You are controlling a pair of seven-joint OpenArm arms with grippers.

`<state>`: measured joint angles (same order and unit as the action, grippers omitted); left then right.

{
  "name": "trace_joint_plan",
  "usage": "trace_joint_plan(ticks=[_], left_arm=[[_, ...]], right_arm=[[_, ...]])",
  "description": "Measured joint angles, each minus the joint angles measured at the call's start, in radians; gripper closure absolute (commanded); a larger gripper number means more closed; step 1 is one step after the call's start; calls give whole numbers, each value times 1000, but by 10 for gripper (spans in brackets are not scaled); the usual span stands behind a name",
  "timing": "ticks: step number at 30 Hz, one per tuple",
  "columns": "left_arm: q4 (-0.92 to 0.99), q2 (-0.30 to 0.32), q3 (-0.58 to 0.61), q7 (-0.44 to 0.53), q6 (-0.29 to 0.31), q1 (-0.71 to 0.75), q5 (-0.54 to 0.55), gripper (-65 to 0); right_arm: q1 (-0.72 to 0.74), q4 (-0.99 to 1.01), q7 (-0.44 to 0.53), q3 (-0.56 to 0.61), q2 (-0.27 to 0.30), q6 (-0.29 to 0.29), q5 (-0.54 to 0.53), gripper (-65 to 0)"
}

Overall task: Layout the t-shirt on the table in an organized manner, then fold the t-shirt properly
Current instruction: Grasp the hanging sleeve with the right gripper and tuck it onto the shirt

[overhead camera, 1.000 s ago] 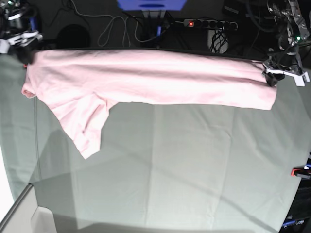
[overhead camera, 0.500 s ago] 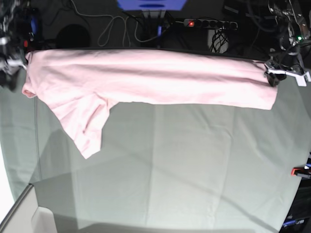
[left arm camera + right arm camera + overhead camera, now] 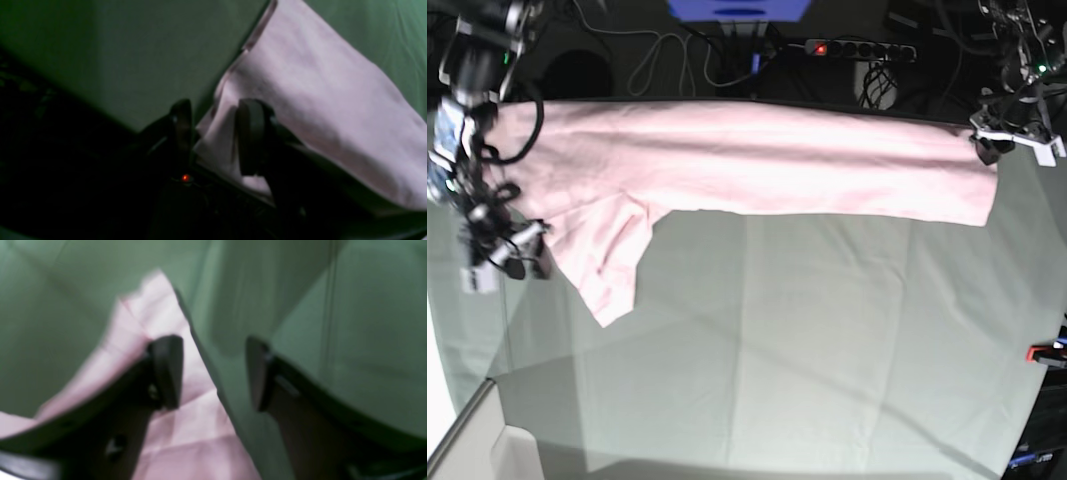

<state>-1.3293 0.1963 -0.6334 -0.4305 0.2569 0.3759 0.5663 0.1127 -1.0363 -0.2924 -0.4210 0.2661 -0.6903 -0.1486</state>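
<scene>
The pale pink t-shirt (image 3: 757, 160) lies in a long band along the far edge of the table (image 3: 807, 340), one sleeve pointing toward the near side at the left. My left gripper (image 3: 987, 148) is at the shirt's far right corner. In the left wrist view the left gripper (image 3: 215, 136) is part open around a bunched corner of the t-shirt (image 3: 317, 100). My right gripper (image 3: 512, 262) hangs just left of the sleeve. In the right wrist view the right gripper (image 3: 213, 373) is open and holds nothing, above the t-shirt (image 3: 186, 433) edge and the table (image 3: 333, 323).
A red clamp (image 3: 1042, 353) sits at the table's right edge. Behind the far edge lie a power strip (image 3: 862, 48) and loose cables (image 3: 662, 55). A pale box corner (image 3: 497, 450) shows at the near left.
My right arm has left the shirt's far left corner and swung toward the near side, beside the sleeve, its jaws wider. The left gripper and the shirt have stayed put.
</scene>
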Motion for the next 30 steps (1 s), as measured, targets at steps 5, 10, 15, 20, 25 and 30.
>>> trace_joint_plan(ticks=[5, 10, 15, 20, 25, 30], left_arm=[[0, -3, 0, -1, 0, -4, 3, -230], [0, -4, 0, 0, -2, -2, 3, -230], [0, -3, 0, 0, -2, -2, 3, -230], [0, -3, 0, 1, -2, -6, 4, -230], [0, -3, 0, 0, -2, -7, 3, -230], [0, -2, 0, 0, -2, -10, 2, -230]], right_arm=[[106, 171, -3, 25, -12, 0, 124, -364], [142, 179, 5, 32, -54, 0, 145, -365], [133, 180, 3, 45, -68, 0, 151, -362], [124, 180, 9, 74, -78, 0, 148, -301], [105, 180, 23, 71, -74, 0, 141, -29], [68, 86, -12, 69, -63, -1, 150, 0]])
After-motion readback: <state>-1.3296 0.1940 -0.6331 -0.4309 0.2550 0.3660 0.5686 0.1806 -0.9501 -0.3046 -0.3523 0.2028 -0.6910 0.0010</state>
